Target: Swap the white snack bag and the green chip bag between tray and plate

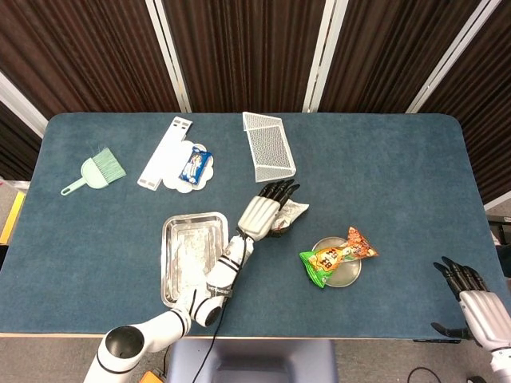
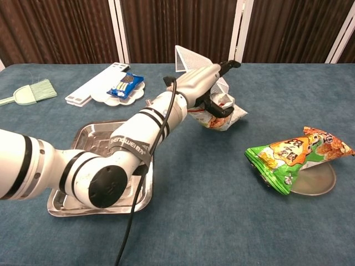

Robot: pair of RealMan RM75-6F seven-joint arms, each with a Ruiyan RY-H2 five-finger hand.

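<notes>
Head view, left hand (image 1: 267,212): extended past the tray toward the table centre, fingers stretched nearly flat over the white crinkled snack bag (image 1: 293,214); whether it grips or only rests on the bag cannot be told.
White snack bag: between tray and plate, near the table centre, just in front of the white wire-mesh rack (image 1: 268,145).
Rectangular steel tray (image 1: 171,263): near the front edge, left of centre, nothing in it.
Green chip bag (image 1: 338,255): lying across the small round metal plate (image 1: 348,275), right of centre.
Right hand (image 1: 473,296): front right corner, over the table, fingers apart, holding nothing.
</notes>
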